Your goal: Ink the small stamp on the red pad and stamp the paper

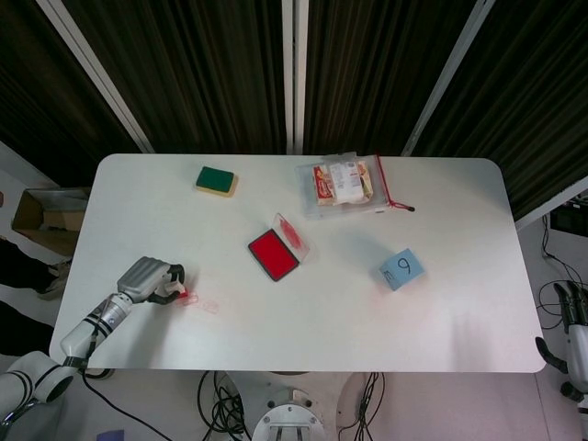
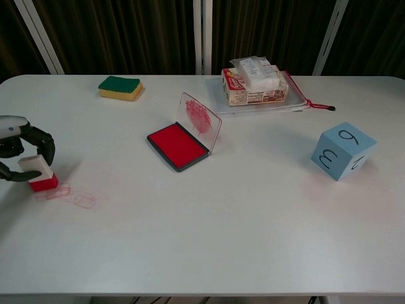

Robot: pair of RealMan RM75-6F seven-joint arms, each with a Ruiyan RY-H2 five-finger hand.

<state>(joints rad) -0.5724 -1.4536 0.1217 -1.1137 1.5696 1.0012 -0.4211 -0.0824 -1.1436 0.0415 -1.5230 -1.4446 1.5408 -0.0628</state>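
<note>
The small stamp [image 2: 40, 175], white on top with a red base, stands on the white surface at the near left, pinched by my left hand [image 2: 19, 154]. From above, the left hand [image 1: 147, 277] covers most of the stamp [image 1: 181, 292]. Faint red prints [image 2: 71, 196] lie just right of the stamp; no separate sheet of paper can be made out. The red ink pad [image 2: 178, 146] lies open mid-table, its clear lid [image 2: 202, 120] raised and smeared red. My right hand [image 1: 572, 323] hangs off the table's right end, holding nothing.
A green and yellow sponge [image 2: 120, 87] sits at the back left. A snack package on a clear zip pouch [image 2: 254, 82] lies at the back centre. A blue numbered cube [image 2: 343, 151] stands at the right. A cardboard box [image 1: 46, 216] is beyond the left edge.
</note>
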